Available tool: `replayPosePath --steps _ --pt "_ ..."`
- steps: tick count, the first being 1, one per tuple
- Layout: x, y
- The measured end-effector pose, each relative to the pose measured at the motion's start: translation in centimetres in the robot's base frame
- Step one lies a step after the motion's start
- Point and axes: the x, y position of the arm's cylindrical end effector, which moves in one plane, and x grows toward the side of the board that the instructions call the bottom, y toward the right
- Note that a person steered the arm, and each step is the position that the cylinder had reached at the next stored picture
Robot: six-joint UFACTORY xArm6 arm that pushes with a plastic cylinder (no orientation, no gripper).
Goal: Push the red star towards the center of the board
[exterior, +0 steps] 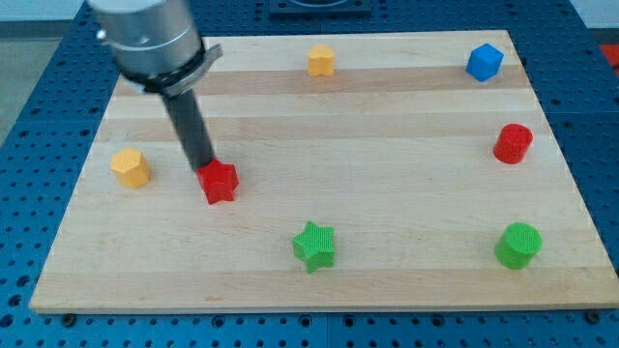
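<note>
The red star (220, 182) lies on the wooden board (387, 135), left of the middle. My tip (204, 167) is at the star's upper left edge and appears to touch it. The dark rod rises from there to the grey arm housing at the view's top left, which hides part of the board's top left corner.
A yellow hexagonal block (130, 167) lies to the left of the star. A green star (314, 246) lies at the bottom middle. A green cylinder (518, 245) sits bottom right, a red cylinder (513, 144) right, a blue cube (485, 62) top right, an orange block (321, 60) top middle.
</note>
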Motion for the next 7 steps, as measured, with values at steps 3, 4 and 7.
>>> replayPosePath --steps 3,4,7 --pt "7.5 -2.6" --pt "7.5 -0.8" --pt "-0.2 2.0"
